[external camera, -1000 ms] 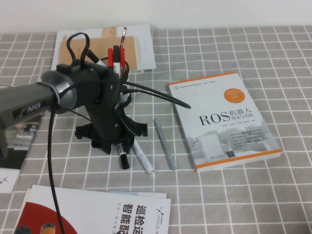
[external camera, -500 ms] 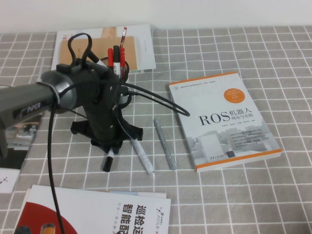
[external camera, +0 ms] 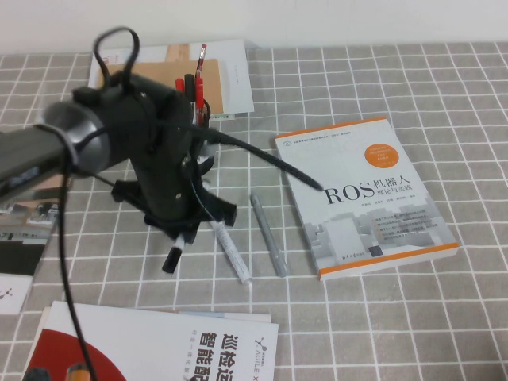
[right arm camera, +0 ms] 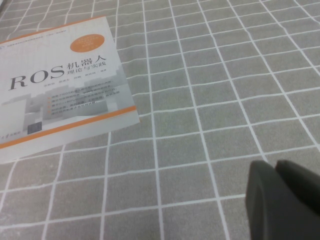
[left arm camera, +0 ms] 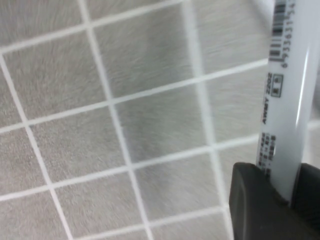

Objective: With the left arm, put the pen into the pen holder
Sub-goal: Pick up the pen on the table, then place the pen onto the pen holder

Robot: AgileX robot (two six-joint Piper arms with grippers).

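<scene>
A grey tablecloth (external camera: 413,87) with a white grid covers the table. The left arm (external camera: 119,143), bulky and black with loose cables, reaches in from the robot's left and bends down over the middle of the cloth. The left gripper (external camera: 184,232) at its lower end is clamped on the pen (external camera: 175,252), a thick marker that slants downward with its black end low, near the cloth. In the left wrist view the marker's pale printed barrel (left arm camera: 287,105) runs between two dark fingers (left arm camera: 255,200) pressed against its sides. The pen holder (external camera: 196,105), a small black mesh cup with red and black pens standing in it, sits behind the arm, toward the far side of the table and partly hidden by it. Just to the right of the held pen lie an all-white marker (external camera: 229,251) and, beside that, a slim grey pen (external camera: 268,233), both flat on the cloth. Farther right lies a white and orange ROS book (external camera: 365,194). A red and white booklet (external camera: 159,349) lies at the near edge. The right gripper (right arm camera: 285,192) hovers over bare cloth near that book, its dark fingers pressed together.
</scene>
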